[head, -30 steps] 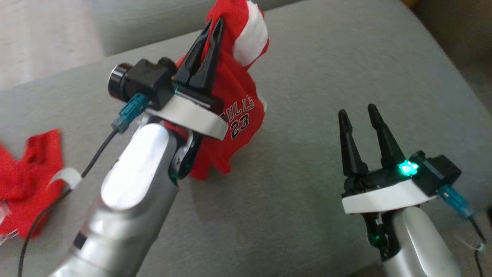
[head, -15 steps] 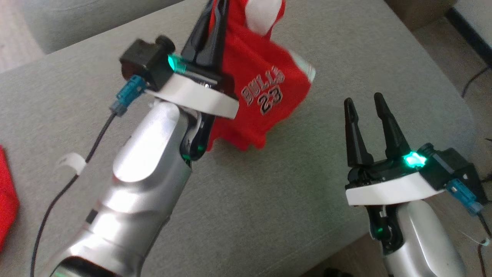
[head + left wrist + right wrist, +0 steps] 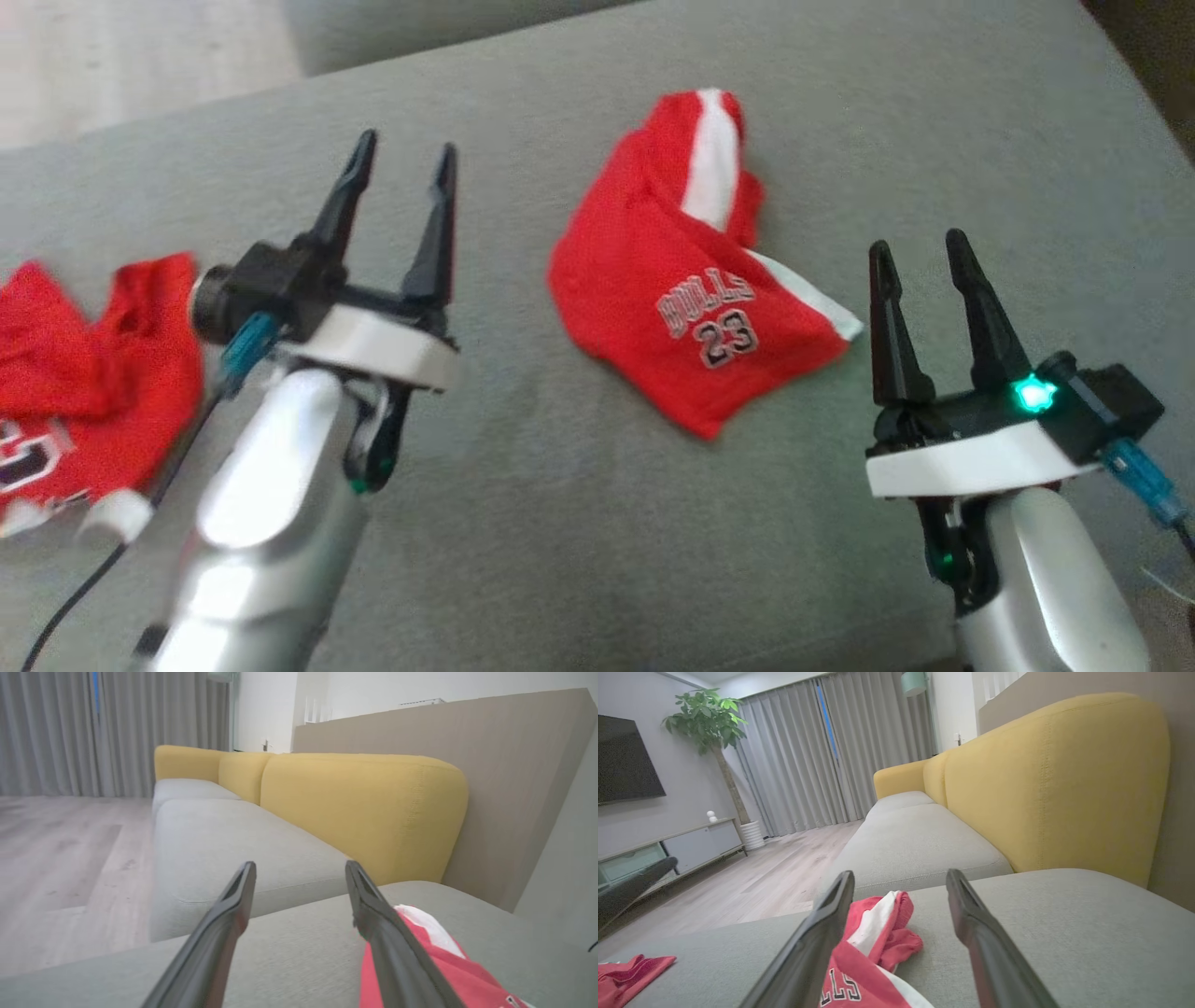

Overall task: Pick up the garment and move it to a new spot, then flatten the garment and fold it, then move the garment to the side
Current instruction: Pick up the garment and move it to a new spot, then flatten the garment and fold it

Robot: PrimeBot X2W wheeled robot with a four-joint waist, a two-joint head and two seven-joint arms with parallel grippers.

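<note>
Between the 2 grippers, on the grey sofa cushion (image 3: 560, 523), the red garment (image 3: 691, 308) now lies in a crumpled heap, with its white stripe on top and the "BULLS 23" print facing up. 1 second ago it hung from the left gripper (image 3: 403, 159), whose fingers (image 3: 341, 201) were pinched on it. Those fingers now stand spread and empty, off to the garment's left and clear of it. The right gripper (image 3: 920, 245) is spread wide too, holding nothing, just beside the garment's right edge. Another red cloth (image 3: 84, 373) lies well apart at the far left. The move to a new spot therefore looks done. The garment is bunched and doubled over itself, so flattening is probably next, and each gripper would need an edge or corner to draw outwards.
</note>
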